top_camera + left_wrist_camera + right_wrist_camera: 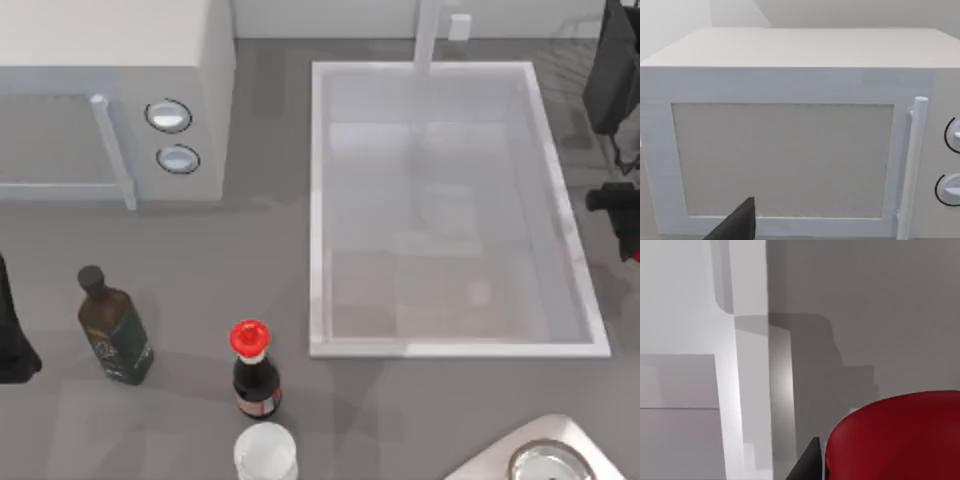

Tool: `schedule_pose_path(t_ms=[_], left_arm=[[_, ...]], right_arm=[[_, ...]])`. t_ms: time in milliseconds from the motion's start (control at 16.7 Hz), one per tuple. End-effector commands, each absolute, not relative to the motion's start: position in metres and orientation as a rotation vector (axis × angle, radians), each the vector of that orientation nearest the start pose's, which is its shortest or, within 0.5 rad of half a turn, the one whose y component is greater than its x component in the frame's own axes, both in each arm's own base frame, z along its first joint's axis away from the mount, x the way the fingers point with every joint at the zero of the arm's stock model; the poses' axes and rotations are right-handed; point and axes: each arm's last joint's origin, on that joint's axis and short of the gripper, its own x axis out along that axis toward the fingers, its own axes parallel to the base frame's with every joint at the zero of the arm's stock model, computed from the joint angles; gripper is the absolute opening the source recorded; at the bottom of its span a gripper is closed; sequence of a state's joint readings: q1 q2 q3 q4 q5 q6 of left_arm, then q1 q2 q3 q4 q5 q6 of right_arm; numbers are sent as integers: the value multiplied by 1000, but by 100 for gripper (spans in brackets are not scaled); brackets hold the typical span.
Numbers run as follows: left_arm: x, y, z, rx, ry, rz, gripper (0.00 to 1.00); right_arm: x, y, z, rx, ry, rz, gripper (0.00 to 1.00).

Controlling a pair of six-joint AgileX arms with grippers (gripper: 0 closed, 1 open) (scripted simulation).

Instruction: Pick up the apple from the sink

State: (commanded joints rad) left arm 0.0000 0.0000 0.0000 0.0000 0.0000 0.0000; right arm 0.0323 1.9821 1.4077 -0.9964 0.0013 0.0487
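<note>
Right end effector (628, 215) sits at the worktop's right edge, just beside the sink (318, 210) rim, outside the basin. Wrist cam: apple (900, 437) fills the near corner, glossy red, right up against a dark fingertip (807, 462). Apple looks held at the end effector, w/ grey worktop behind it. Finger gap: cannot tell. In top view a red speck shows at the arm's lower edge. Left end effector (15, 340) parked at left edge, facing the microwave (790, 140); opening cannot tell.
</note>
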Motion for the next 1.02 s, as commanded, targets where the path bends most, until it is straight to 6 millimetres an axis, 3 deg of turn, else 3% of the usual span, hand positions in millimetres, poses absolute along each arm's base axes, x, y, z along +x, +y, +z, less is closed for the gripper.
schedule_pose_path(t_ms=[660,1020], left_arm=[[106,-1,160,0,0,0,100],[106,-1,160,0,0,0,100]], right_arm=[[369,15,160,8,1571,-8,98],[369,15,160,8,1571,-8,100]])
